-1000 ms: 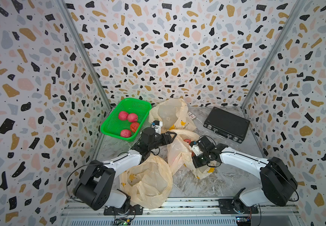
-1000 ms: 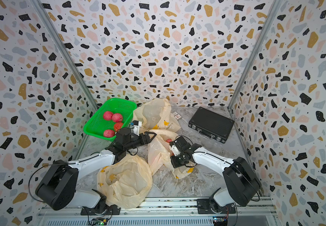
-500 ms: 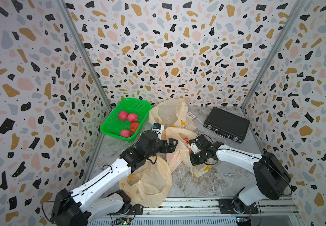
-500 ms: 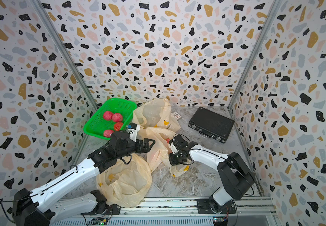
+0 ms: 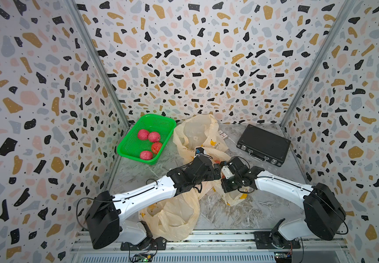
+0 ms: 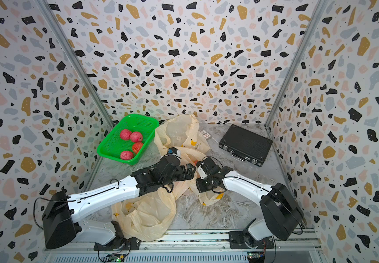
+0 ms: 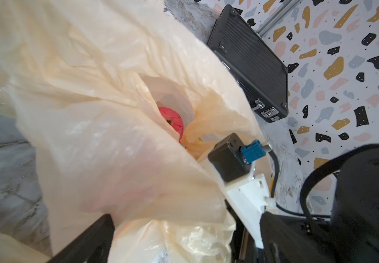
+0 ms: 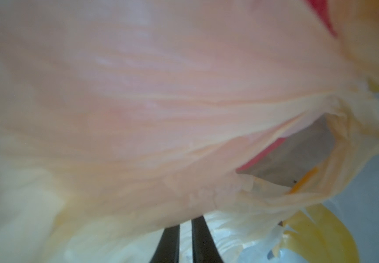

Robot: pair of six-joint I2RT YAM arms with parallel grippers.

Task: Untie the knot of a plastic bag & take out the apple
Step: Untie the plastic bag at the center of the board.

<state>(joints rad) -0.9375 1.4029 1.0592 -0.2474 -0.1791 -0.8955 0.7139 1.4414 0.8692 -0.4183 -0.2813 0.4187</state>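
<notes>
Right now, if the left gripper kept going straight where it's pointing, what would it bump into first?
The bag. The open left gripper points into its crumpled plastic. The red apple peeks out of the bag's opening just beyond, so it probably comes next, though depth is hard to judge.

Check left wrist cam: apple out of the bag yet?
No, the red apple lies inside the plastic bag, seen through its open mouth.
</notes>
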